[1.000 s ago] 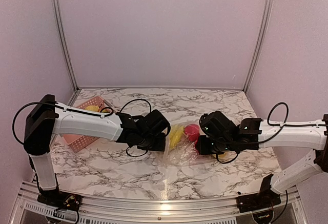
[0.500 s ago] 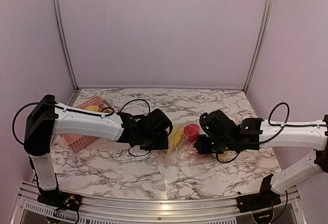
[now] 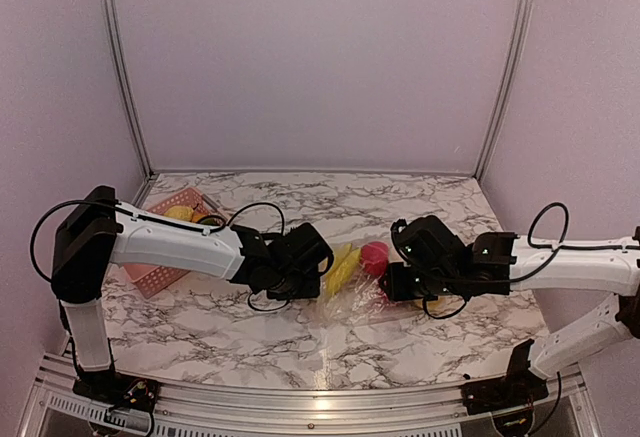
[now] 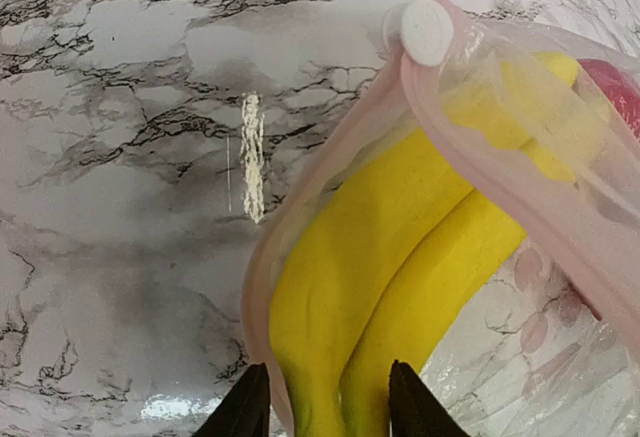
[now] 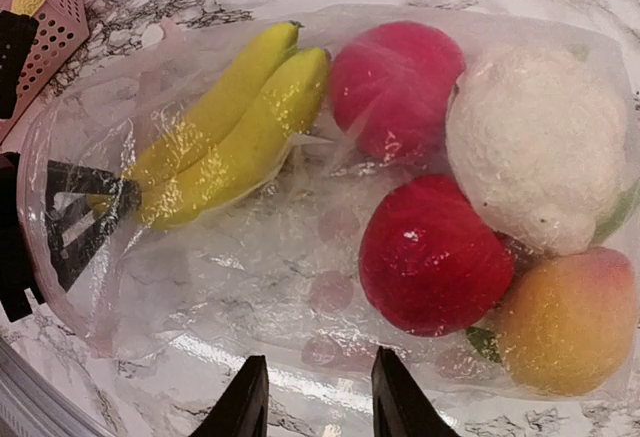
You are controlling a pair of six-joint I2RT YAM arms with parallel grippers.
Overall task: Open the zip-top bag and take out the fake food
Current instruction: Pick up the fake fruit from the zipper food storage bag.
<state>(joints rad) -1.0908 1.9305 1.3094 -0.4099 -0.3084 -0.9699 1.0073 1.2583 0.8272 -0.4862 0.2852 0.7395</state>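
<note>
The zip-top bag [image 3: 352, 299] lies flat in the middle of the table between both arms, its pink rim [image 4: 430, 107] open and its white slider [image 4: 427, 30] at the far end. Fake food shows inside: yellow bananas [image 4: 400, 257] [image 5: 230, 127] [image 3: 341, 267], two red fruits [image 5: 430, 257] [image 5: 392, 92], a whitish piece [image 5: 540, 147] and an orange-yellow one [image 5: 565, 322]. My left gripper [image 4: 330, 412] [image 3: 318, 279] is at the bag's mouth, open, its fingers closely flanking the bananas' near end. My right gripper [image 5: 320, 397] [image 3: 393, 285] stands open over the bag's near edge, with flat plastic under it.
A pink slatted basket [image 3: 160, 275] [image 5: 45, 17] with a yellow piece [image 3: 180, 212] in it stands at the left, behind my left arm. Marble tabletop [image 4: 120, 157] lies bare to the left of the bag's mouth. Walls close off the back and sides.
My left gripper's jaws have narrowed a little around the bananas, and its wrist has shifted slightly toward the near edge. The right arm has barely moved.
</note>
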